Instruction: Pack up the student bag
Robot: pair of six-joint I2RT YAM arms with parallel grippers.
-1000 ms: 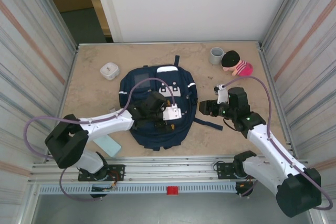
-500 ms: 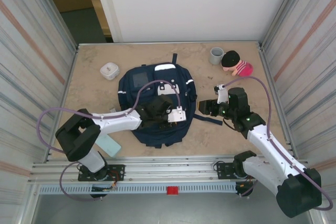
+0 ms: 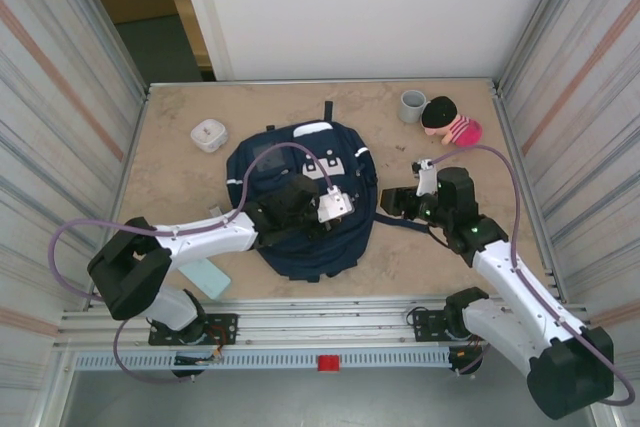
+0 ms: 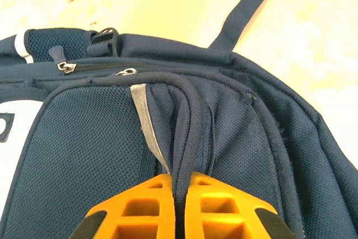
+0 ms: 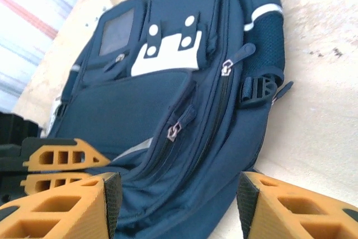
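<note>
Student bag (image 3: 308,253) lies flat mid-worktop (image 3: 180,182), long axis near-to-far, carry strap toward the back wall. Left fingers (image 4: 156,194) are pressed together on a raised ridge of fabric on its front. Right fingers (image 5: 61,208) stand apart, holding nothing, just beside the bag's right flank and facing the zip pulls (image 5: 173,131); right arm judged better placed for the zips, with bare worktop that side

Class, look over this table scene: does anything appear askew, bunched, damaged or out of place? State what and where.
The large navy blue fabric backpack looks puckered. The left end effector is shut on a fold of its mesh fabric, which bunches it into a raised ridge. No spill or damage shows.
</note>
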